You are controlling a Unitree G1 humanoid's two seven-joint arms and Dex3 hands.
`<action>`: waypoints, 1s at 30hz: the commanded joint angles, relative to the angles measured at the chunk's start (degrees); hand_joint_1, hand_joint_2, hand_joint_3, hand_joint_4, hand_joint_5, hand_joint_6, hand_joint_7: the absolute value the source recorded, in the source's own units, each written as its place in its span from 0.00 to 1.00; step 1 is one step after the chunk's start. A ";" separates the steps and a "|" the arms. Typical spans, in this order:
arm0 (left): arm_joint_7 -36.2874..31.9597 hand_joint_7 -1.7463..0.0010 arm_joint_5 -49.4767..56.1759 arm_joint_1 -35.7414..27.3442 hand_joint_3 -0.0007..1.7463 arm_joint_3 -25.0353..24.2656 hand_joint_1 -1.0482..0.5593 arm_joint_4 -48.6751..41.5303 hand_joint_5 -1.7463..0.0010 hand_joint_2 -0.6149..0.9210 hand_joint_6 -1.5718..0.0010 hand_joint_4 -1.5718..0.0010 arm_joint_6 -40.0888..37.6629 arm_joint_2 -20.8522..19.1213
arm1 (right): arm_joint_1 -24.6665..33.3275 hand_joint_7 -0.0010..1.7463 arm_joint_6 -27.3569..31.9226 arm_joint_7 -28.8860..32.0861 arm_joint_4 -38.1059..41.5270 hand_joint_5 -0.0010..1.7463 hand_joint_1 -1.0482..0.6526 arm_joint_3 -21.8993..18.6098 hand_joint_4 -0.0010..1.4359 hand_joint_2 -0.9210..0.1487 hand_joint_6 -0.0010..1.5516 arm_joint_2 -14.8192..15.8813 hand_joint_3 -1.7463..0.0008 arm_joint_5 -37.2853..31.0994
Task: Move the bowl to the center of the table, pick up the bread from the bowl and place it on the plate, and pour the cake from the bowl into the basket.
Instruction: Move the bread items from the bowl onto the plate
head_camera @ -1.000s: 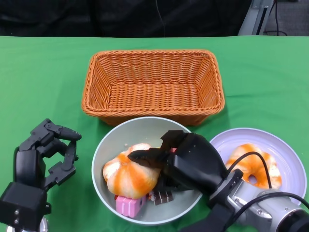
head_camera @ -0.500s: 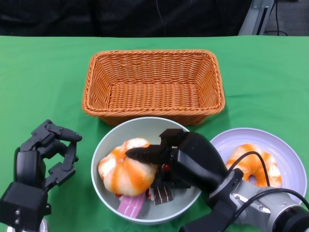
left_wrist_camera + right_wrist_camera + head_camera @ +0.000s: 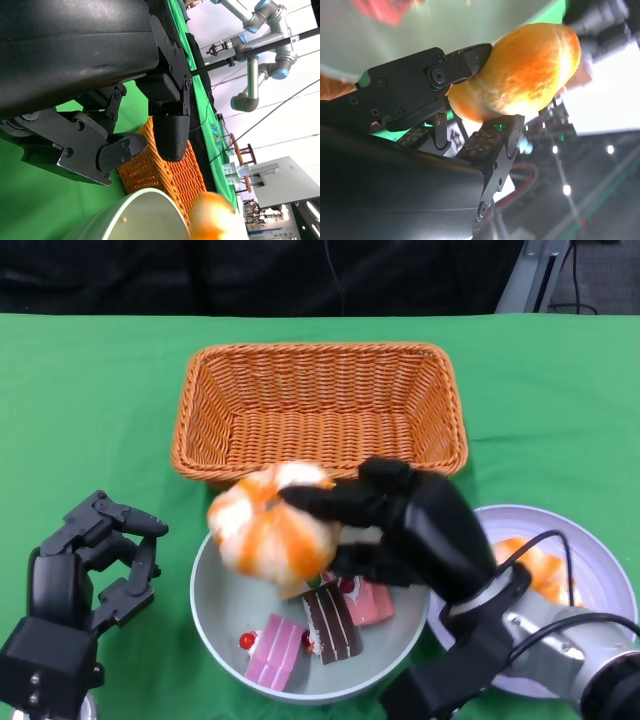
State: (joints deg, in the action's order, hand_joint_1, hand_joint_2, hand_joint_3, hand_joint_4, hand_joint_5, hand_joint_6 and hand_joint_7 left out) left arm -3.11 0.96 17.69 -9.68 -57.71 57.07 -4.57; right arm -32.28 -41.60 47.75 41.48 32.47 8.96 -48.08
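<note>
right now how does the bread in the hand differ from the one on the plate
The bread gripped by the right hand hangs in the air above the bowl, blurred; the other bread lies on the plate. The held bread shows nearly whole, while the forearm hides much of the plate's bread. Both are pale with orange stripes.
</note>
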 commanded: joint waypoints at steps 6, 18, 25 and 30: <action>-0.05 0.23 -0.63 0.30 0.49 -0.65 0.66 0.24 0.04 0.87 0.53 0.52 -0.11 -1.52 | 6.50 0.05 -1.88 -3.80 -11.13 0.61 0.49 -6.10 0.59 0.04 0.77 3.83 1.00 4.61; -1.38 0.21 0.35 0.24 0.54 -0.56 0.66 0.47 0.04 0.84 0.54 0.53 -0.29 -1.90 | 15.38 0.07 0.27 -10.87 -20.45 0.62 0.51 -15.27 0.58 0.05 0.78 7.93 1.00 8.20; -0.98 0.21 -0.15 0.32 0.55 -0.61 0.66 0.15 0.05 0.83 0.55 0.53 -0.61 -2.35 | 18.52 0.08 0.96 -10.16 -19.03 0.58 0.55 -19.42 0.63 0.07 0.79 9.30 1.00 8.28; -1.29 0.22 0.06 0.52 0.54 -0.66 0.65 -0.32 0.05 0.83 0.54 0.53 -0.67 -2.77 | 20.48 0.08 1.07 -7.71 -15.27 0.64 0.56 -22.49 0.63 0.07 0.80 11.12 1.00 8.07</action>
State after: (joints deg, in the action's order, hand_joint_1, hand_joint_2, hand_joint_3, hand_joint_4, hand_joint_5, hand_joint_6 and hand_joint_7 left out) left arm -4.07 1.10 17.68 -9.95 -57.60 56.62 -6.17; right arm -12.60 -41.01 38.73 25.27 11.56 18.77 -40.86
